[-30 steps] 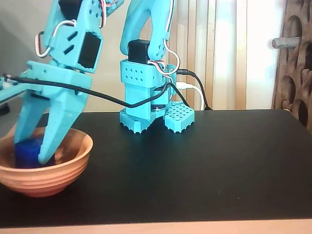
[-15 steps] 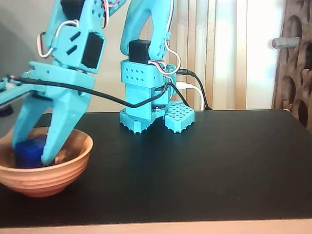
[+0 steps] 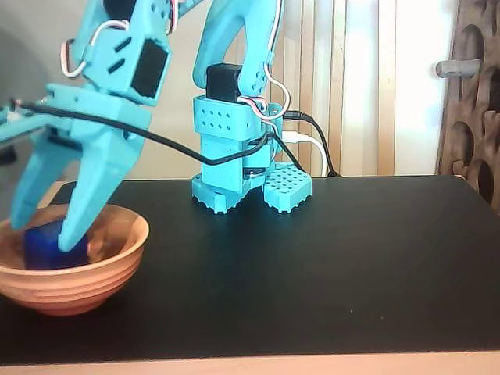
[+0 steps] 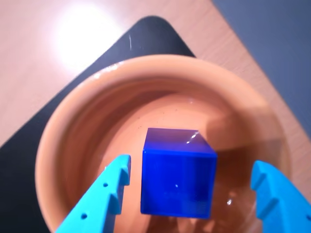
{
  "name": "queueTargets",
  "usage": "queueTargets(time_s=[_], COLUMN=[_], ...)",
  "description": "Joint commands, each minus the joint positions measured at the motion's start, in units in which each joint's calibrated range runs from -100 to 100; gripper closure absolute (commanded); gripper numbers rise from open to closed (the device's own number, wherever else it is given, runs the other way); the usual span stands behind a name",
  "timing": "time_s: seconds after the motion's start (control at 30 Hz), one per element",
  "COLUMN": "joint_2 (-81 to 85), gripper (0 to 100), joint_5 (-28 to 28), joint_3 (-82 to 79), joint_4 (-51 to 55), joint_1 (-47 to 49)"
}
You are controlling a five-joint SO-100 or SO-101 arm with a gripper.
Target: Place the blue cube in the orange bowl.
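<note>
Lifted a little higher than half a second ago, the gripper (image 4: 189,187) stands spread and released around the blue cube (image 4: 178,177), which sits inside the orange bowl (image 3: 94,273), so the placement looks done.

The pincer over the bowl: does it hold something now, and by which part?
Nothing is held. The pincer is open; the blue cube lies in the orange bowl, with gaps to both fingers in the wrist view.

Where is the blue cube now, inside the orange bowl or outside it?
Inside. In the wrist view the blue cube sits on the floor of the orange bowl, with the open gripper clear of it on both sides.
</note>
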State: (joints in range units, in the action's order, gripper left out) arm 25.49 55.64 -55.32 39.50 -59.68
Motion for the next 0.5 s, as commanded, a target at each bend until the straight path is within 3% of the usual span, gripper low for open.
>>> queueTargets(time_s=[0.0,0.47], joint_2=[8.38,21.42], gripper=[72,72], joint_5=[0.21,-0.26], joint_3=[5.60,3.87], joint_4=[-1.08,-0.91], joint_1=[2.01,4.32])
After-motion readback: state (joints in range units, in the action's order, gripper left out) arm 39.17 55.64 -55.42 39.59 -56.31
